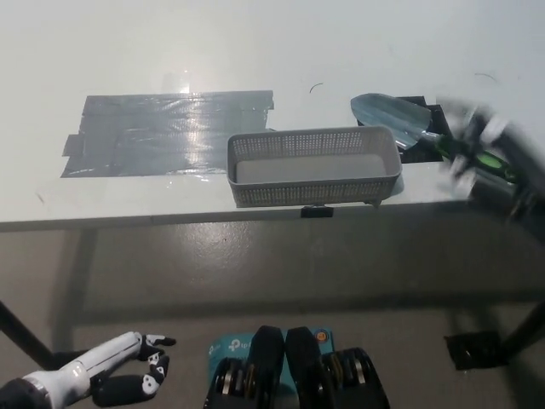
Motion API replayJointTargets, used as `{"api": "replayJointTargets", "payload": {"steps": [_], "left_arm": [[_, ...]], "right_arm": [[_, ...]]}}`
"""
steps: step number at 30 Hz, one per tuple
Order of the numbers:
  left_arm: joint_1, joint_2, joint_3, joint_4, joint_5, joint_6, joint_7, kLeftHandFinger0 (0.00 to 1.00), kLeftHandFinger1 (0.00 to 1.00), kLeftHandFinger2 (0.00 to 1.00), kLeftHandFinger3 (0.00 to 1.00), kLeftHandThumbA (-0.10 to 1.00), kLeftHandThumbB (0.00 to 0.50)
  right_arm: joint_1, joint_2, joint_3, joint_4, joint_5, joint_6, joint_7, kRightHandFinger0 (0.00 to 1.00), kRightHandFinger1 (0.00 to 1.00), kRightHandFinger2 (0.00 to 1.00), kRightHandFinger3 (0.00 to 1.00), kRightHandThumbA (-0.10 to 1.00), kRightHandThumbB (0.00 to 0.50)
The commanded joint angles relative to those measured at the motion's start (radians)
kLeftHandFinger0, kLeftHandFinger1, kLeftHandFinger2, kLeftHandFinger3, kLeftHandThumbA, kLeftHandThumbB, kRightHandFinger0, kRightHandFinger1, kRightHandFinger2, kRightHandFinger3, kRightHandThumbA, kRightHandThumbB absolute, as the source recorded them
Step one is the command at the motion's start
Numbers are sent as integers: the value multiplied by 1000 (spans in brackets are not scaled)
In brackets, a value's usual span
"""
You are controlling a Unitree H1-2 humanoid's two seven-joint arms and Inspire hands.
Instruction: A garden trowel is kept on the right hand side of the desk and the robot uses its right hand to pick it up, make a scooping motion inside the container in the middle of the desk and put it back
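At 3 o'clock the right hand [484,152] was a blur over the handle of the trowel [389,115]; at 7 o'clock the left hand [128,368] was cropped at its wrist.

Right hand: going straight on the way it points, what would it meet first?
Probably the trowel's green handle, right at the blurred right hand; contact is unclear. Beyond lies the grey basket.

the trowel [400,119] is sitting at the right of the desk [255,51], blade just beside the far right corner of the container [313,166]. the blurred right hand [492,158] is covering its handle. the left hand [119,368] is resting below the desk edge, fingers apart, holding nothing.
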State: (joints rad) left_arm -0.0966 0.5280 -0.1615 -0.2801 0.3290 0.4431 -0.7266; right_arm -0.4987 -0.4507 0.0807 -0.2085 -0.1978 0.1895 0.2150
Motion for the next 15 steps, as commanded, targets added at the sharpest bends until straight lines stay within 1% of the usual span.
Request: {"api": "replayJointTargets", "payload": {"steps": [1, 2, 3, 5, 7, 8, 9, 11, 12, 13, 14, 15], "left_arm": [[-8, -14, 44, -36, 98, 27, -126, 1000, 961, 1000, 1000, 1000, 33], [-8, -17, 48, -37, 104, 27, -133, 1000, 963, 1000, 1000, 1000, 36], [-13, -30, 67, -38, 121, 27, -156, 1000, 971, 1000, 1000, 1000, 25], [-19, -38, 81, -46, 157, 27, -187, 1000, 963, 1000, 1000, 1000, 30], [-25, -54, 97, -45, 175, 27, -215, 1000, 961, 1000, 1000, 1000, 9], [-27, -59, 101, -46, 190, 27, -227, 1000, 960, 1000, 1000, 1000, 19], [-27, -63, 106, -49, 203, 27, -236, 1000, 952, 1000, 1000, 1000, 23], [-23, -82, 123, -53, 223, 27, -254, 1000, 934, 1000, 1000, 1000, 25], [-23, -83, 124, -55, 227, 27, -259, 1000, 922, 999, 1000, 1000, 31], [-25, -88, 135, -56, 236, 27, -277, 1000, 930, 1000, 1000, 1000, 11], [-26, -92, 141, -55, 243, 27, -287, 1000, 934, 1000, 1000, 1000, 19], [-28, -96, 146, -53, 247, 27, -292, 1000, 935, 1000, 1000, 1000, 21]], "right_arm": [[-101, -28, -50, 28, -101, -95, -100, 1000, 1000, 894, 1000, 345, 237], [-106, -29, -51, 31, -112, -89, -102, 1000, 1000, 930, 1000, 368, 247], [-141, -47, -43, 62, -161, -87, -113, 1000, 1000, 1000, 1000, 434, 292], [-172, -59, -24, 93, -219, -52, -115, 1000, 1000, 1000, 1000, 512, 326], [-193, -60, -15, 134, -247, -31, -120, 1000, 1000, 1000, 1000, 594, 366], [-203, -64, 0, 165, -276, -25, -124, 1000, 1000, 1000, 1000, 662, 380], [-209, -64, 10, 187, -290, -20, -124, 1000, 1000, 1000, 1000, 724, 405], [-224, -53, 39, 271, -321, -18, -138, 1000, 1000, 1000, 1000, 740, 410], [-227, -42, 46, 309, -328, -37, -160, 1000, 1000, 1000, 1000, 718, 403], [-227, -29, 60, 358, -339, -55, -184, 1000, 1000, 1000, 1000, 687, 394], [-230, -27, 69, 375, -346, -52, -183, 1000, 1000, 1000, 1000, 698, 410], [-233, -27, 78, 388, -354, -46, -179, 1000, 1000, 1000, 1000, 706, 413]]}}
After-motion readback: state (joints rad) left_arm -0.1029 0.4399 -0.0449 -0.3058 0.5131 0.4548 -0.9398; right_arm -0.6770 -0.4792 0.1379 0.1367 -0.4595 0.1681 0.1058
